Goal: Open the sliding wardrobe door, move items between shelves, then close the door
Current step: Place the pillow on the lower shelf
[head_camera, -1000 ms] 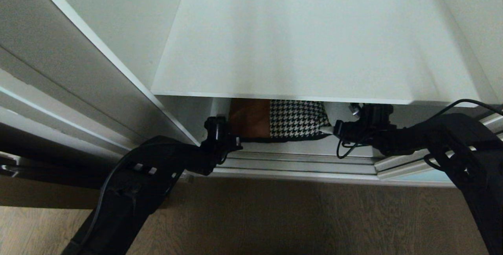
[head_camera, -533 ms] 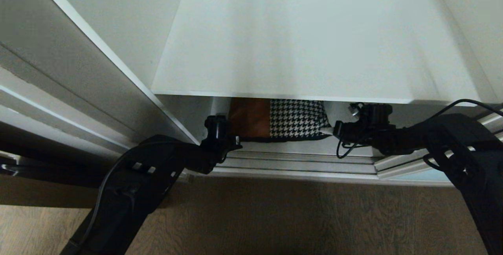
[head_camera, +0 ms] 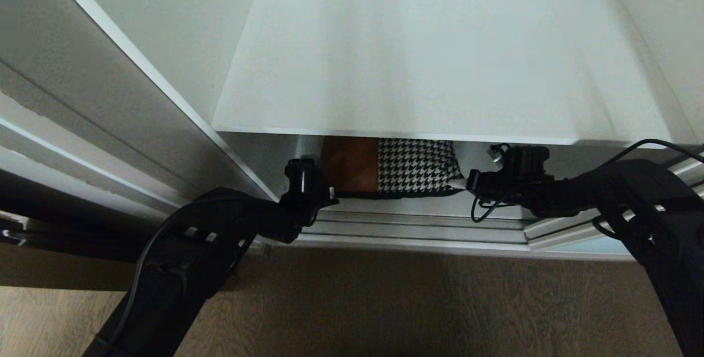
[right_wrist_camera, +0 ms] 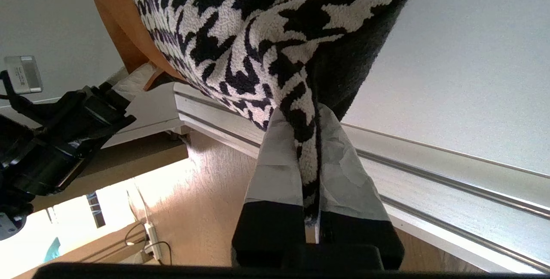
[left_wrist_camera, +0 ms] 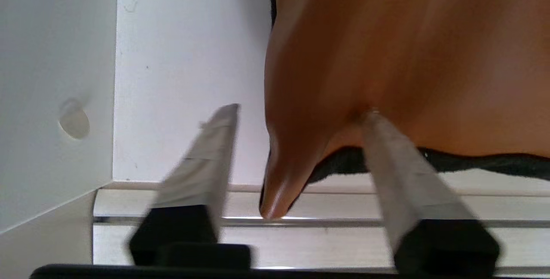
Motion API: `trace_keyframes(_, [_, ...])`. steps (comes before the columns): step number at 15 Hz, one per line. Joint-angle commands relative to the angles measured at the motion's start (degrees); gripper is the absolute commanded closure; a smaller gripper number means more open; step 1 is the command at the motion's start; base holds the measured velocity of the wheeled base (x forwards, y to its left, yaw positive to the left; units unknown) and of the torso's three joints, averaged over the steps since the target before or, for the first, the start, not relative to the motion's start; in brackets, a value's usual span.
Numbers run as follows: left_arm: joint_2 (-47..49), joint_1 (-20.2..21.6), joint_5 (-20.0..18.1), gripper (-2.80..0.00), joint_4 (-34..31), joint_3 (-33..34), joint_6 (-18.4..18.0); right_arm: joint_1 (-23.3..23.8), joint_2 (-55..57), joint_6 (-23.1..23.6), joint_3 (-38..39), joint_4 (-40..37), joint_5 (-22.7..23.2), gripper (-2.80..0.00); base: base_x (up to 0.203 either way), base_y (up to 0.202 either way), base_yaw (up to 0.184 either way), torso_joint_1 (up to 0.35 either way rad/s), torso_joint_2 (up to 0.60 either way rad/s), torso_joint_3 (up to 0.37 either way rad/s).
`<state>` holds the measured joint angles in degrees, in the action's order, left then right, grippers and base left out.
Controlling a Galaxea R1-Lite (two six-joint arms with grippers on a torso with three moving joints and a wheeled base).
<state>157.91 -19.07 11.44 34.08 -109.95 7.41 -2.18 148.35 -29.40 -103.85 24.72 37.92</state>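
left hand (left_wrist_camera: 296, 113): parted, straddling cushion (head_camera: 390, 172) corner | right hand (right_wrist_camera: 307, 120): pinching houndstooth corner | risk: one-sided hold, cushion sags, twists

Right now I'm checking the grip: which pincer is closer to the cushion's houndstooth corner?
Right. The right pincer is shut on that corner of the cushion; the left pincer stands open at the tan end.

A brown wood-grain plank floor (head_camera: 385, 302) spans the near part of the scene. Beyond it runs a silver metal floor track (head_camera: 418, 230) with parallel grooves. White wardrobe side walls (head_camera: 181, 32) rise at left and right. Bright light falls across the floor (right_wrist_camera: 129, 193) in the right wrist view.
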Motion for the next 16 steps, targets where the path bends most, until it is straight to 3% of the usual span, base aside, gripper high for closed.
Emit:
trace_keyframes(1, [-0.73, -0.09, 0.08, -2.8, 2.17, 1.97, 0.02, -0.01, -0.08, 0.64, 0.3, 0.09, 0.22, 0.0, 0.0, 0.0, 0.0, 0.0, 0.0, 0.0])
trace_keyframes(9, [-8.03, -1.78, -3.24, -2.8, 11.07, 16.57, -0.31, -0.09, 0.1, 1.01, 0.23, -0.03, 0.13, 0.0, 0.0, 0.0, 0.0, 0.0, 0.0, 0.0])
trace_keyframes(10, [-8.65, -2.02, -3.4, -2.8, 12.7, 17.76, -0.35, -0.09, 0.03, 1.1, 0.38, 0.15, 0.13, -2.8, 0.0, 0.0, 0.0, 0.0, 0.0, 0.0])
trace_keyframes(16, [-10.69, -2.82, -4.84, -2.8, 13.47, 20.82, -0.2, -0.01, -1.77, 1.1, 2.08, -0.25, 0.09, -2.8, 0.0, 0.0, 0.0, 0.0, 0.0, 0.0])
